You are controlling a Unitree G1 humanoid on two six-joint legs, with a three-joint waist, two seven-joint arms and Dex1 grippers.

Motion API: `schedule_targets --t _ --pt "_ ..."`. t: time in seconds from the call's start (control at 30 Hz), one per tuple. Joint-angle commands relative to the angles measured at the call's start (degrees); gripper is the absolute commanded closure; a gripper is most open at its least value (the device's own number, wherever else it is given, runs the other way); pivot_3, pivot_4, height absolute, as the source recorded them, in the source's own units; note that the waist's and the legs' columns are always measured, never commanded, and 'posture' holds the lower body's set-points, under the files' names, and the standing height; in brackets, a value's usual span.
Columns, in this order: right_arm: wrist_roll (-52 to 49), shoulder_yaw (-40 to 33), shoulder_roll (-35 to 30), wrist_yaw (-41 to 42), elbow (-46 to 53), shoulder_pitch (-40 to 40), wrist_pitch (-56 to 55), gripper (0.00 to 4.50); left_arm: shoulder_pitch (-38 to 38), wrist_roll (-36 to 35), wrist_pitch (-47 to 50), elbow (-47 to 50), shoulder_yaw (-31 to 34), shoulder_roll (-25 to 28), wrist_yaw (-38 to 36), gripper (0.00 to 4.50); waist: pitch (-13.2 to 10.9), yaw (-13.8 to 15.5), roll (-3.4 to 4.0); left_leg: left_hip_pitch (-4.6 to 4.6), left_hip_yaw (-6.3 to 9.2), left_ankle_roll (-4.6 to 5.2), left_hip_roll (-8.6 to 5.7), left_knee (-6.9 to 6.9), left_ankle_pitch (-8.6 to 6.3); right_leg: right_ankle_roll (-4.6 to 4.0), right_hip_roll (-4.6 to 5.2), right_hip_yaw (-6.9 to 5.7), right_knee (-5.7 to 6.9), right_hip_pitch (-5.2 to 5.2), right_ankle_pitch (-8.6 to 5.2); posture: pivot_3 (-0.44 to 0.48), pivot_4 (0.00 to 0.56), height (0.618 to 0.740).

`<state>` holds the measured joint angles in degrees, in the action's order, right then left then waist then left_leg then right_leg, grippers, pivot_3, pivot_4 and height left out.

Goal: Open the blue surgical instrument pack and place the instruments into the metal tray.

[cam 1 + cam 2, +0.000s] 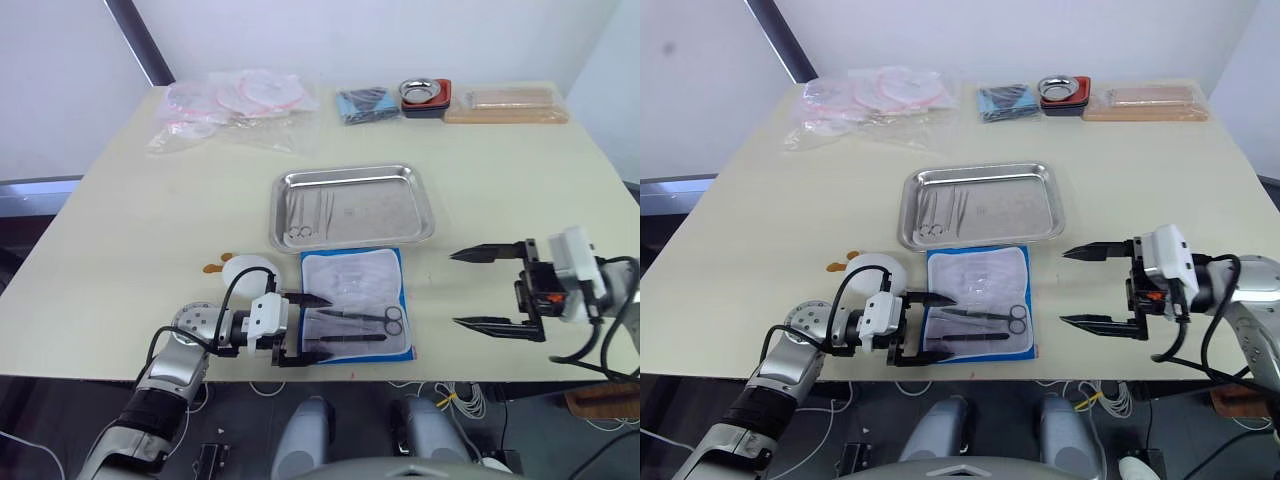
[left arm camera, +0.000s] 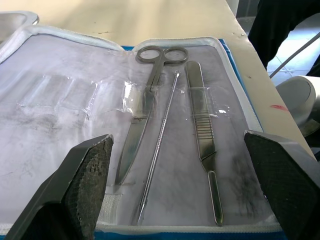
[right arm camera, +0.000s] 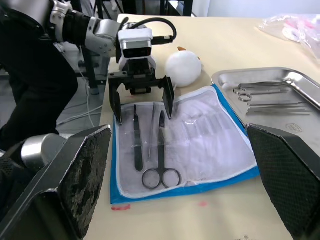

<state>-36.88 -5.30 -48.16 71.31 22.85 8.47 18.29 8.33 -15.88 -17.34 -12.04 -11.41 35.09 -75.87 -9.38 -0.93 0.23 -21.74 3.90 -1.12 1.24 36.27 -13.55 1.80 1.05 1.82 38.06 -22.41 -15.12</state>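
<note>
On beige table (image 1: 150, 220), white wall behind: blue surgical instrument pack (image 1: 357, 303) lies open btwn wide-spread fingers of left gripper (image 1: 308, 326), nothing held; 3 instruments (image 2: 165, 135) in it. Right gripper (image 1: 478, 289) beside pack, wide open, empty. Beyond pack: 1 metal tray (image 1: 352, 206), several tools inside.

Instruments in the metal tray (image 1: 352, 206): thin tools (image 1: 308, 212) lying at its left end, too small in the head views to tell by type or number. In the right wrist view the tray (image 3: 280, 80) is cut off by the picture's edge. Blue packet (image 1: 364, 104) at the far edge of the desk (image 1: 150, 230): its dark contents cannot be made out. Clear bags (image 1: 235, 105) at the far left: contents are pink and white, otherwise unidentifiable. Blue surgical instrument pack (image 2: 65, 125): cut off by the edge in the left wrist view.
</note>
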Motion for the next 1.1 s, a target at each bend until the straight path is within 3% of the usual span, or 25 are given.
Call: schedule_targets --t 0.03,0.13,0.27,0.43,0.93,1.1 --pt "4.70 4.26 1.50 -2.49 0.95 2.29 -1.09 0.00 -2.53 4.76 0.69 -5.08 -2.78 0.45 0.32 0.09 0.09 -0.01 0.08 0.01 -0.04 0.00 0.01 0.00 0.00 0.00 -0.02 0.04 0.00 -0.01 0.00 0.000 0.150 0.740" --pt "8.18 6.54 2.64 -3.84 -0.16 3.33 -2.44 0.00 -2.34 4.67 0.93 -5.12 -2.85 0.30 0.51 0.09 0.10 0.02 0.10 0.00 -0.06 0.00 0.01 0.00 0.00 0.01 -0.02 0.07 -0.01 -0.01 0.00 0.000 0.150 0.740" --pt "20.18 16.01 7.47 -10.19 -3.91 7.19 -4.23 0.00 -2.64 4.33 2.99 -3.67 -3.08 0.45 0.69 0.09 0.22 -0.09 0.04 0.05 -0.21 0.00 0.00 0.00 0.00 0.07 -0.06 0.27 -0.01 -0.02 0.04 0.000 0.150 0.740" --pt "26.26 22.63 10.34 -11.68 -6.76 10.15 -3.30 0.00 -2.71 3.86 5.82 -2.56 -3.33 0.51 1.05 0.09 0.23 -0.04 0.05 0.02 -0.28 0.00 -0.03 0.01 0.00 0.09 -0.07 0.43 -0.02 -0.05 0.05 0.000 0.150 0.740" --pt "38.13 31.09 14.85 -15.38 -14.24 15.91 0.48 0.00 -2.94 3.58 8.29 -1.16 -3.51 0.89 0.93 0.09 0.29 -0.18 -0.05 0.03 -0.32 0.01 -0.03 0.01 0.00 0.11 -0.09 0.50 0.00 -0.07 0.07 0.000 0.150 0.740" --pt "36.53 31.02 15.72 -13.79 -12.95 15.32 1.76 0.00 -2.99 4.05 9.07 -0.88 -3.30 1.32 1.42 0.09 0.51 -0.21 -0.28 0.06 -0.31 0.01 -0.02 0.01 0.00 0.10 -0.10 0.50 0.01 -0.06 0.07 0.000 0.150 0.740"
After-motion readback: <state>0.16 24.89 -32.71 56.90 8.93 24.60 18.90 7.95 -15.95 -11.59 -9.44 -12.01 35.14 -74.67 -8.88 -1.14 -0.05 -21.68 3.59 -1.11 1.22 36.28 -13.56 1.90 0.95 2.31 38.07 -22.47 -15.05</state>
